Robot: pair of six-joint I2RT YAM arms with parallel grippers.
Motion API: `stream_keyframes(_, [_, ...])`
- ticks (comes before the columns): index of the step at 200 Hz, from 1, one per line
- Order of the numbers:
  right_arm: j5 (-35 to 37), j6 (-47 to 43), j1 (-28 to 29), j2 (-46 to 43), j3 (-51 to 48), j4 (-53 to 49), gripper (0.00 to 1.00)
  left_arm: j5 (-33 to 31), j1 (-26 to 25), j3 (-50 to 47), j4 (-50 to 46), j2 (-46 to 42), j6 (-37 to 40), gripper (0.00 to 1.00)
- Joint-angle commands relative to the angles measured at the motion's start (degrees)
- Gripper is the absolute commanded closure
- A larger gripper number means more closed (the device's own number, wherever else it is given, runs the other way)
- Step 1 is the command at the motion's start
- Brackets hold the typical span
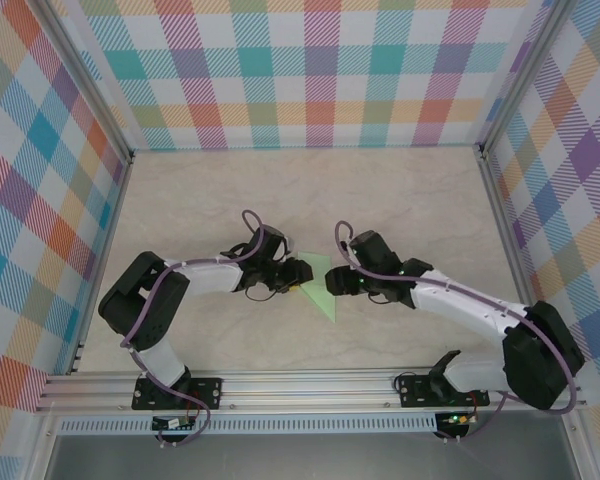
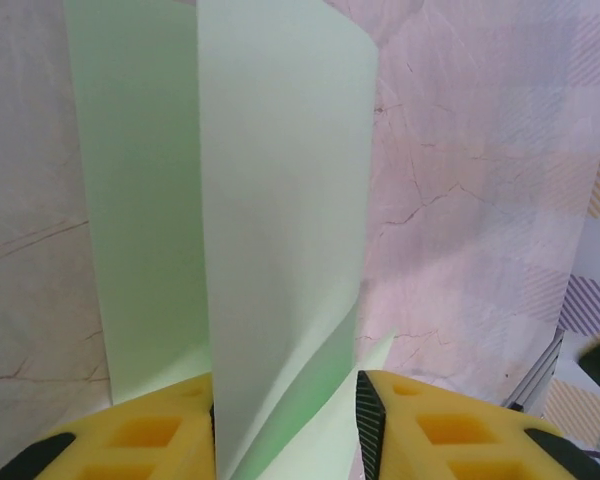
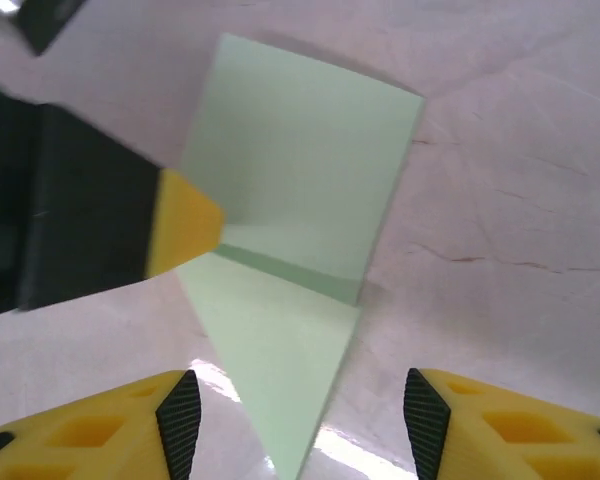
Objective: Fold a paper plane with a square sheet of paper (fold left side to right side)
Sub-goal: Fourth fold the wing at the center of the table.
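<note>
While paper (image 2: 280, 200) edge stands between left fingers (image 2: 150, 440), bare table (image 2: 480, 200) beyond.

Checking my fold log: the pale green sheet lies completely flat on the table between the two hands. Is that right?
Not completely flat. The right wrist view shows one part of the sheet raised from a crease, the rest lying on the table. It does sit between the left hand and the right hand.
</note>
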Motion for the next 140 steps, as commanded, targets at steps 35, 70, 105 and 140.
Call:
stream_keyframes(35, [8.45,2.36,11.44,6.18,-2.86,3.75,0.46,2.43,0.15,2.95,1.61,-0.93,-2.79,0.62])
stream_keyframes(70, [13.15,1.24,13.84,12.62,0.72,3.22,0.49,2.76,0.07,3.96,1.20,-0.93,-3.89,0.62])
stream_keyframes(105, [15.58,0.88,14.08,15.92,2.52,3.13,0.54,2.02,0.09,4.59,0.17,-0.70,-4.81,0.61])
stream_keyframes(140, [16.25,0.76,14.17,16.87,3.41,1.92,0.62,1.98,0.06,5.34,-0.62,-0.53,-4.95,0.61])
